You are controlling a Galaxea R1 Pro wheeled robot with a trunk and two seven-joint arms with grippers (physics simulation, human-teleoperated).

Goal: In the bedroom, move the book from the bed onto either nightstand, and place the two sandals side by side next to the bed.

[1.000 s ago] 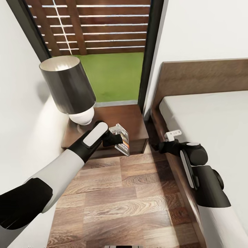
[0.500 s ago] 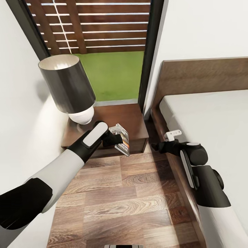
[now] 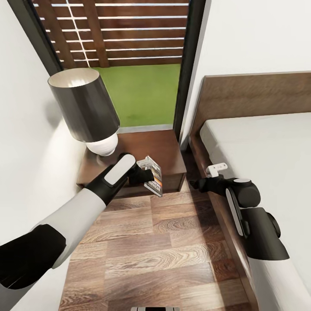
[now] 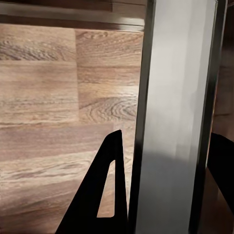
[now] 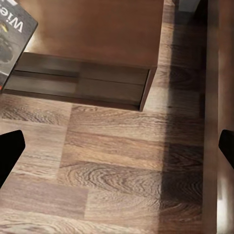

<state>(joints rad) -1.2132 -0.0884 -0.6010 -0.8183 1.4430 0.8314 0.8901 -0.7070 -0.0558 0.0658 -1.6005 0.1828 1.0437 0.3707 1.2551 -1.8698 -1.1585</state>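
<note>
The floor [image 3: 160, 242] is brown wood plank with visible grain, running between the left wall and the bed side. Both walls [image 3: 259, 39] are plain white. Between them stands a tall glazed opening with a dark frame [image 3: 186, 73]; beyond it lie green turf [image 3: 138, 93] and a slatted brown wooden fence [image 3: 129, 30]. A lamp [image 3: 86, 110] with a dark conical shade and a white rounded base stands at the far left corner of its support, against the left wall. Lighting is uneven but bright.
</note>
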